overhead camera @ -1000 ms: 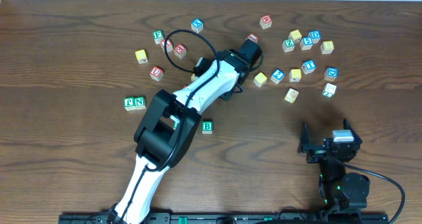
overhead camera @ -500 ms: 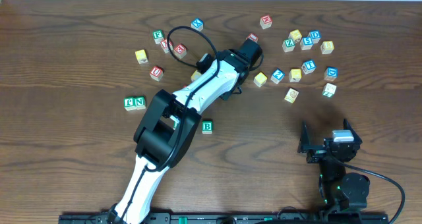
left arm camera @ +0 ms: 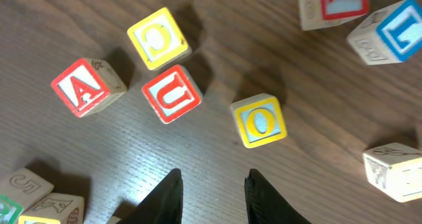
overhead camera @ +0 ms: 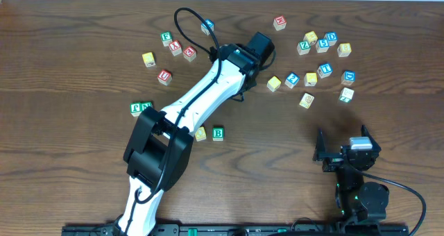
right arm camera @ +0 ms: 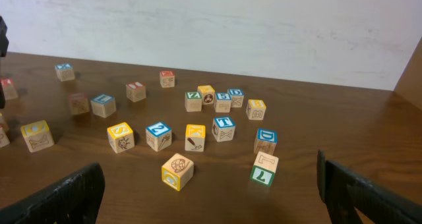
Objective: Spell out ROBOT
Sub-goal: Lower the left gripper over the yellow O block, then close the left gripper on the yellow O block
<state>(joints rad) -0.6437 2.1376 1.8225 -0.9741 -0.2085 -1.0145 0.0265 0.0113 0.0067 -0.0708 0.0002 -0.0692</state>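
Observation:
In the left wrist view my left gripper (left arm camera: 212, 184) is open and empty well above the table. A yellow O cube (left arm camera: 258, 120) lies just ahead of it, to the right. In the overhead view the left gripper (overhead camera: 255, 50) is at the back centre, its fingers hidden under the wrist. The green B cube (overhead camera: 218, 133) lies mid-table with a yellow cube (overhead camera: 200, 133) just to its left. The green R cube (overhead camera: 136, 109) lies at the left. The blue T cube (overhead camera: 325, 70) (right arm camera: 223, 128) is in the right group. My right gripper (overhead camera: 345, 156) (right arm camera: 211, 197) is open and empty at the front right.
The green N cube (overhead camera: 146, 106) beside R is partly covered by the left arm. A red U (left arm camera: 171, 94), a yellow C (left arm camera: 158, 38) and a red A (left arm camera: 82, 87) lie ahead of the left fingers. Several loose cubes lie at the back right, among them a yellow one (right arm camera: 177, 171) and a green-faced one (right arm camera: 264, 168).
The left arm has swung left and its wrist has moved slightly back. This uncovers the yellow cube beside B and covers part of the N cube. The right arm has not moved.

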